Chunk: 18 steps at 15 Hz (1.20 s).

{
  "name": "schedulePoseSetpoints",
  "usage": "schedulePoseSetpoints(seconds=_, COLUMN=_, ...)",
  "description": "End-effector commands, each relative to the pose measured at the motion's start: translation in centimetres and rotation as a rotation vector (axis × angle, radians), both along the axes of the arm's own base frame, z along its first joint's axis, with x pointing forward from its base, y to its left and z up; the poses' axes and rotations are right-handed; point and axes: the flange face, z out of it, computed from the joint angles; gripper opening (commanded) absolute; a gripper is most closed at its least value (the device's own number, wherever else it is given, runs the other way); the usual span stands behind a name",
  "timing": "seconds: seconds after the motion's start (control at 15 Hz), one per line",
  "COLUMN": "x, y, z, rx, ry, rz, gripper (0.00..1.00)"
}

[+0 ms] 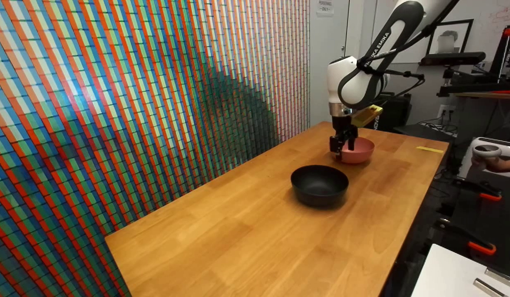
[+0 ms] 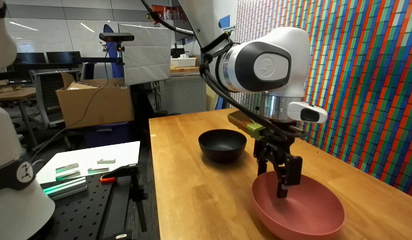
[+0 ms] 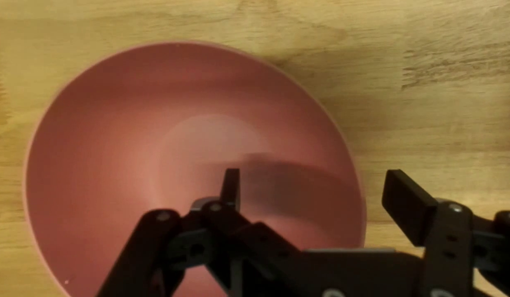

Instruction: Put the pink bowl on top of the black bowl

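The pink bowl (image 1: 364,150) stands upright on the table in both exterior views (image 2: 315,206). It also fills much of the wrist view (image 3: 114,136). The black bowl (image 1: 320,187) stands upright and empty a short way from it, and shows in both exterior views (image 2: 222,145); it is out of the wrist view. My gripper (image 3: 314,181) is open and points down at the pink bowl's rim. One finger is over the bowl's inside, the other is outside the rim, with the rim between them. The gripper also shows in both exterior views (image 1: 344,152) (image 2: 271,183).
Both bowls stand on a wooden table (image 1: 238,235). A colourful tiled wall (image 1: 156,103) runs along one long side of it. A strip of yellow tape (image 1: 430,149) lies near an edge. A white board with metal pieces (image 2: 126,153) stands beside the table.
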Motion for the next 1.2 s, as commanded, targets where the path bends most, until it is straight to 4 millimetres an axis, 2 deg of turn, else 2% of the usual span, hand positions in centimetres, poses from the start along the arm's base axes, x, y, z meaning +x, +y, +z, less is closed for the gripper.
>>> schedulePoseSetpoints(seconds=0.0, x=0.6, y=1.0, z=-0.3, rx=-0.023, ry=-0.026, rz=0.008, gripper=0.58)
schedulePoseSetpoints(seconds=0.4, x=0.7, y=1.2, z=0.3, rx=-0.031, ry=-0.034, rz=0.012, gripper=0.11)
schedulePoseSetpoints(seconds=0.53, x=0.7, y=1.0, z=0.3, rx=-0.031, ry=-0.031, rz=0.008, gripper=0.04)
schedulePoseSetpoints(seconds=0.67, x=0.7, y=1.3, z=1.2, rx=-0.019, ry=-0.037, rz=0.020, gripper=0.01)
schedulePoseSetpoints(seconds=0.73, x=0.7, y=1.7, z=2.2, rx=-0.006, ry=-0.046, rz=0.028, gripper=0.06)
schedulePoseSetpoints(seconds=0.8, x=0.7, y=2.4, z=3.4, rx=0.002, ry=-0.061, rz=0.043, gripper=0.06)
schedulePoseSetpoints(seconds=1.0, x=0.9, y=5.6, z=7.2, rx=0.027, ry=-0.117, rz=0.109, gripper=0.07)
schedulePoseSetpoints(seconds=1.13, x=0.6, y=8.4, z=9.6, rx=0.041, ry=-0.158, rz=0.173, gripper=0.07)
